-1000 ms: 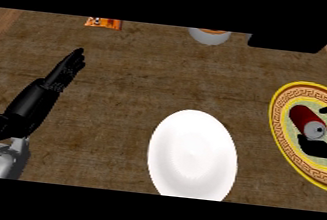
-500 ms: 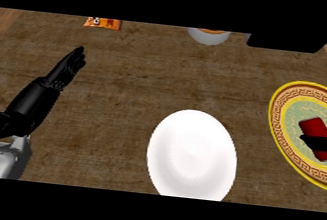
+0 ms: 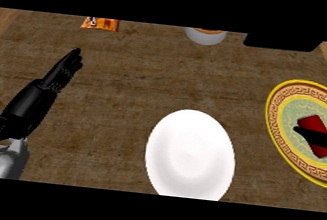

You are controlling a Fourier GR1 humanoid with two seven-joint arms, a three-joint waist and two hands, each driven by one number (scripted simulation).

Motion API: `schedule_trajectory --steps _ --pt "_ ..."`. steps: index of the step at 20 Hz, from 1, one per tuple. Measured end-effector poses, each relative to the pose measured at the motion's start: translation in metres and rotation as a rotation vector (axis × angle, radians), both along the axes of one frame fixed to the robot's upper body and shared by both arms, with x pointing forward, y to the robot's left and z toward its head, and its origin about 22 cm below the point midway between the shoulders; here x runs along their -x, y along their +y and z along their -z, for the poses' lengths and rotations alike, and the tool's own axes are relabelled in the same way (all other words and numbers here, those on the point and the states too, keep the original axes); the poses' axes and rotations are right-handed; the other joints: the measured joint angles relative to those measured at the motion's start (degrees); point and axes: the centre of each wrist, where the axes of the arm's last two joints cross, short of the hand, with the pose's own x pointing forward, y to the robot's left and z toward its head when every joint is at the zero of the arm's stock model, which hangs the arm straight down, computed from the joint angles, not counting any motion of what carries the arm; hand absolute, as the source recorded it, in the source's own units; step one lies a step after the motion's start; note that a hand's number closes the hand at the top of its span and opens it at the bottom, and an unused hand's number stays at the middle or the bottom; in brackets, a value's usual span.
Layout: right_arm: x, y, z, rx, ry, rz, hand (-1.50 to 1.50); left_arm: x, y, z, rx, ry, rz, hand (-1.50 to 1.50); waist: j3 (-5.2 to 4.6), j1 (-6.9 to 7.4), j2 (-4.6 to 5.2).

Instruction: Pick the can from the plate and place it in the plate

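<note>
Currently, the red can (image 3: 316,135) lies on its side on the yellow-rimmed plate (image 3: 286,97), its long axis diagonal. The right hand (image 3: 319,138) is nearer, a dark finger crossing the can; whether it grips cannot be told. The left hand (image 3: 46,92) rests far left, fingers straight, and the white plate (image 3: 189,155) lies between.

A red can (image 3: 316,134) lies on its side on the yellow, gold-patterned plate (image 3: 283,125) at the right edge of the bench. A plain white plate (image 3: 189,154) sits near the middle, closer in, holding nothing.
</note>
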Motion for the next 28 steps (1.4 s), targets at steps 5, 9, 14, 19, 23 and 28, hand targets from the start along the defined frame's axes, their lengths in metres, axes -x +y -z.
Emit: schedule_trajectory --steps 5,9,14,19,23,28 --pt "0.015 -0.015 -0.015 -0.266 -0.082 -0.064 -1.5 0.004 0.003 -0.002 0.004 0.006 -0.006 0.0 -0.01 -0.62 -0.18" --pt "0.038 -0.041 -0.026 -0.43 -0.138 -0.099 -1.5 0.002 0.006 -0.001 -0.002 0.005 -0.015 0.0 -0.02 -0.81 -0.11" --pt "0.078 -0.087 -0.037 -0.523 -0.178 -0.136 -1.5 0.004 0.013 0.0 0.001 0.004 -0.009 0.0 -0.02 -0.4 0.02" --pt "0.125 -0.118 -0.041 -0.541 -0.191 -0.169 -1.5 0.005 0.008 0.002 0.004 0.001 -0.006 0.0 -0.03 -0.2 0.08" --pt "0.153 -0.138 -0.044 -0.534 -0.188 -0.18 -1.5 -0.002 0.005 0.0 -0.003 0.0 -0.005 0.0 -0.02 -0.08 0.13" --pt "0.17 -0.158 -0.047 -0.521 -0.168 -0.209 -1.5 -0.003 0.003 0.001 0.003 0.008 0.006 0.0 -0.03 0.14 0.16"
